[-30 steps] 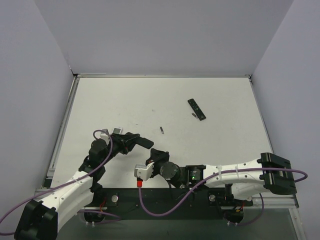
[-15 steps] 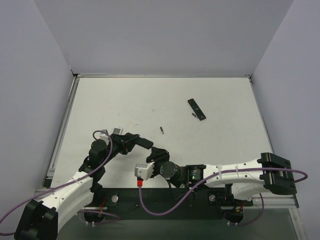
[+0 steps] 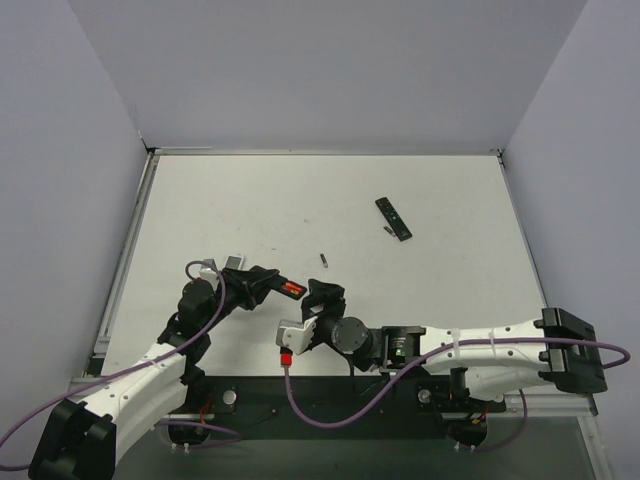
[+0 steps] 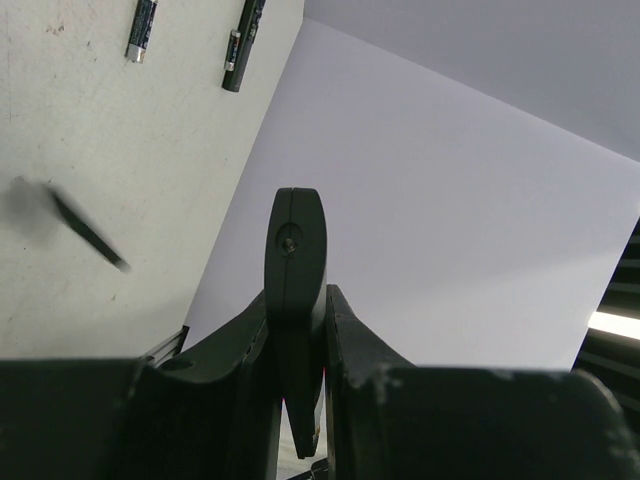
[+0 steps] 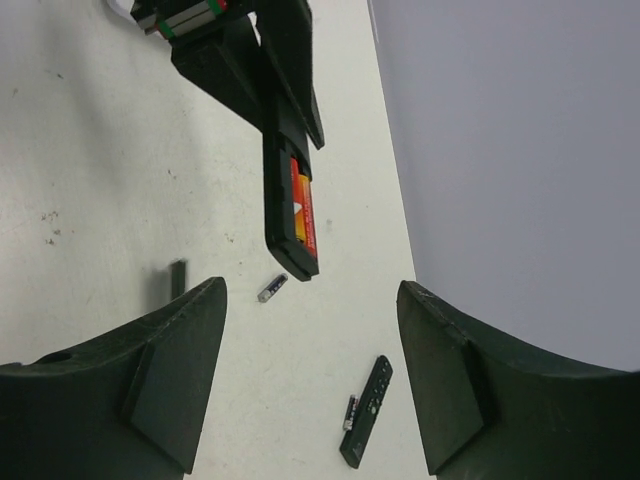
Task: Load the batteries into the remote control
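Your left gripper (image 3: pixel 270 283) is clamped on one end of a slim black remote control (image 5: pixel 288 215), holding it out toward the right gripper (image 3: pixel 322 296) with its battery bay open. Two red batteries sit in the bay. A loose grey battery (image 3: pixel 323 260) lies on the white table (image 3: pixel 250 200) just beyond. A second remote (image 3: pixel 393 218) lies far right, with another cell (image 3: pixel 387 229) just beside it. The right jaws stand wide apart and empty, and that arm reaches low across to the left. The cells look light, rigid and smooth, so they are likely to roll. Pinch one across the barrel at mid-length.
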Motion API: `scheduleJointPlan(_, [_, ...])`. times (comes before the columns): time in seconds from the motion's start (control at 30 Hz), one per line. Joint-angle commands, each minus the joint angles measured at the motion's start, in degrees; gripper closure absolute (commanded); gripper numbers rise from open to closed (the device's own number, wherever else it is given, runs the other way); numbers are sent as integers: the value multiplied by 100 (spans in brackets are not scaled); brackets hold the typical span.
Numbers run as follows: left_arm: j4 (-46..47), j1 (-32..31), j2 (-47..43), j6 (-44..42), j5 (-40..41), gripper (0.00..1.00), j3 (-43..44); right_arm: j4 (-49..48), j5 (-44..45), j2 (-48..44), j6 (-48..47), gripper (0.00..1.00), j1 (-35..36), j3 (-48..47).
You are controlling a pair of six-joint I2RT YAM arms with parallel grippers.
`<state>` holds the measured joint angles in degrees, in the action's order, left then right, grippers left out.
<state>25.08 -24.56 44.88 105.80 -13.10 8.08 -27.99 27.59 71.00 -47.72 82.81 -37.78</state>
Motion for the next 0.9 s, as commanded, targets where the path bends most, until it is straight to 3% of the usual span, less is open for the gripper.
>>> scheduleJointPlan(0.0, [339, 12, -6, -94, 9, 100, 54, 12, -122, -420, 263, 35, -62, -256])
scheduleJointPlan(0.2, [383, 12, 64, -191, 1, 100, 54, 258, -281, -614, 676, 29, -159, -361])
scheduleJointPlan(0.33, [366, 47, 73, -586, 27, 100, -25, 1222, -911, -754, 2384, 24, -738, -634])
scheduleJointPlan(0.5, [103, 162, 64, -1445, 80, 100, -157, 2575, -1975, -694, 4410, 25, -2203, -1011])
scheduleJointPlan(0.7, [-662, 214, -128, -3140, 457, 100, -157, 4351, -2381, 518, 5350, 30, -2462, -1846])
scheduleJointPlan(0.87, [-1136, 232, -427, -4259, 695, 100, -140, 5048, -2627, 1828, 5695, 39, -2462, -2655])
